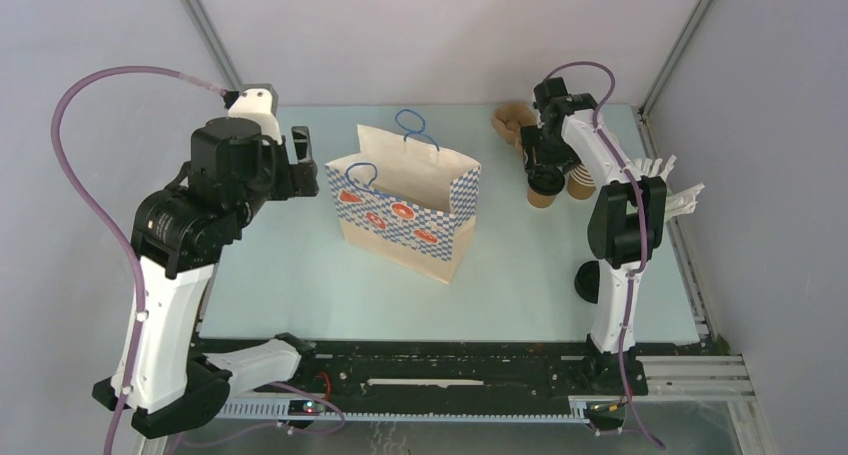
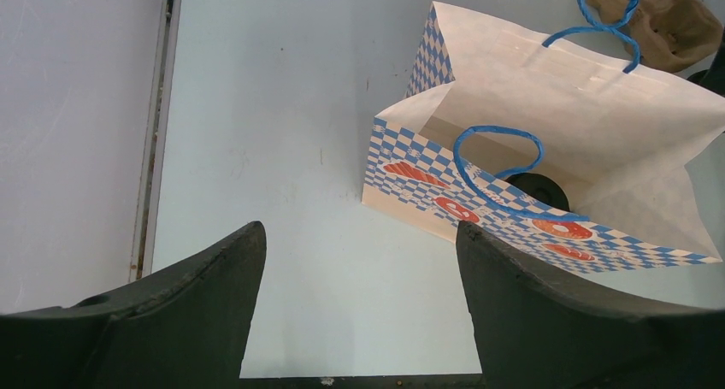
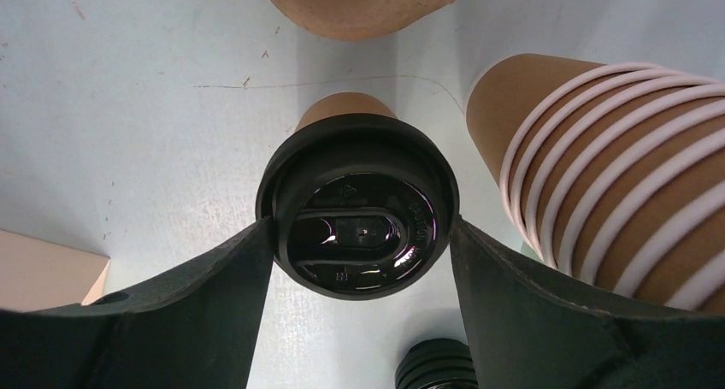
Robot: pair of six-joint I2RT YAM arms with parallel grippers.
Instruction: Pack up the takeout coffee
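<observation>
One takeout coffee cup, brown with a black lid, stands between my right gripper's fingers, and both fingertips touch the lid's rim. In the top view this cup sits at the back right under the right gripper. A second black lid shows inside the open checkered paper bag, its cup hidden by the bag wall. The bag stands upright mid-table. My left gripper is open and empty, left of the bag.
A stack of lidless brown cups stands right beside the held cup. A cardboard cup carrier lies behind it. A stack of loose black lids sits near the right arm. White items lie at the right edge.
</observation>
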